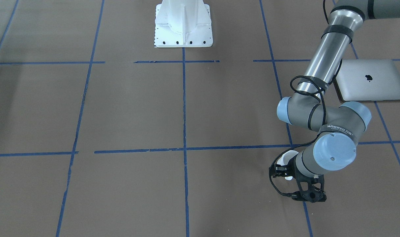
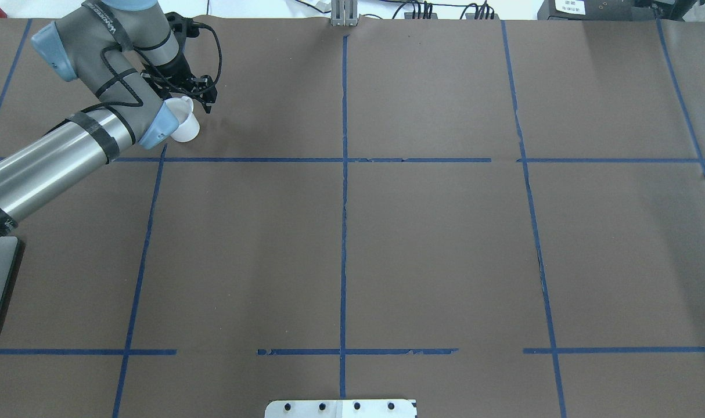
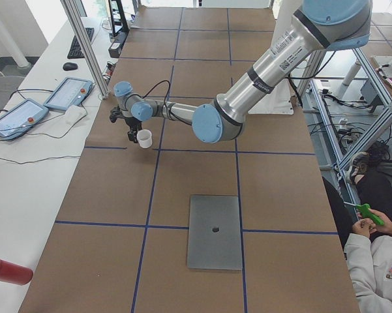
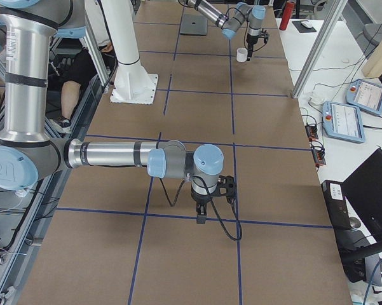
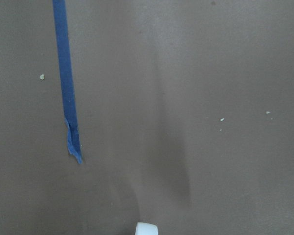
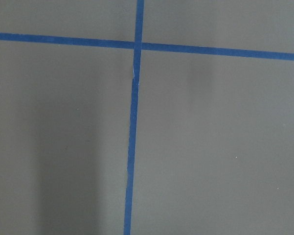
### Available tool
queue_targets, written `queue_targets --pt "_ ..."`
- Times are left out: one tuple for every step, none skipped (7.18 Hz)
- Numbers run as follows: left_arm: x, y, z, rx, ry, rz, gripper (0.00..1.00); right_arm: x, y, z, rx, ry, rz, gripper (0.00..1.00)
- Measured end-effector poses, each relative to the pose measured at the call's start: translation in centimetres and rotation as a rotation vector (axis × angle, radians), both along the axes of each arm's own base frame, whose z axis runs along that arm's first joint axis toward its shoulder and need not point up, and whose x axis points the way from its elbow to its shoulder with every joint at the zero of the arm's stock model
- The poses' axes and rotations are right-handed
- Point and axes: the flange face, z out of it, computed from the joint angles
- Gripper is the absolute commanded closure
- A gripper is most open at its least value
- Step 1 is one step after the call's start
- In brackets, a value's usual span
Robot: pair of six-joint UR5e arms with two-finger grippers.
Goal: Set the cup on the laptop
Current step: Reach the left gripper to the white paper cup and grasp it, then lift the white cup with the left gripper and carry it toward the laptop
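The small white cup (image 2: 185, 123) rests at my left gripper (image 2: 200, 96), at the far left of the table. The fingers close on its handle side, and the wrist hides part of it in the front-facing view (image 1: 289, 157). The left wrist view shows only a white sliver of the cup (image 5: 147, 228). The silver laptop (image 1: 371, 80) lies closed and flat near the robot's side, well apart from the cup; it also shows in the left view (image 3: 214, 231). My right gripper (image 4: 203, 213) shows only in the right side view, low over the table; I cannot tell whether it is open or shut.
The white robot pedestal (image 1: 183, 24) stands mid-table at the robot's edge. Blue tape lines (image 2: 344, 203) grid the brown surface. Beside the table are a metal post (image 3: 85, 45), teach pendants (image 3: 68, 93), a red cylinder (image 3: 6, 270) and a seated person (image 3: 375, 235).
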Motion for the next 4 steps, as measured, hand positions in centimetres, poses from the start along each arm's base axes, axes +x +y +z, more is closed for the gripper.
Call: queue_targets --pt "0.13 0.04 0.16 -0.001 -0.002 0.004 1.00 0.00 0.00 0.00 0.000 0.000 0.000 0.00" --pt "0.17 0.07 0.19 -0.003 -0.001 0.006 1.00 0.00 0.00 0.00 0.000 0.000 0.000 0.00" --pt "0.20 0.07 0.14 -0.004 0.000 0.007 1.00 0.00 0.00 0.00 0.000 0.000 0.000 0.00" --pt "0.11 -0.02 -0.06 -0.004 0.001 0.007 1.00 0.00 0.00 0.01 -0.001 0.001 0.000 0.00"
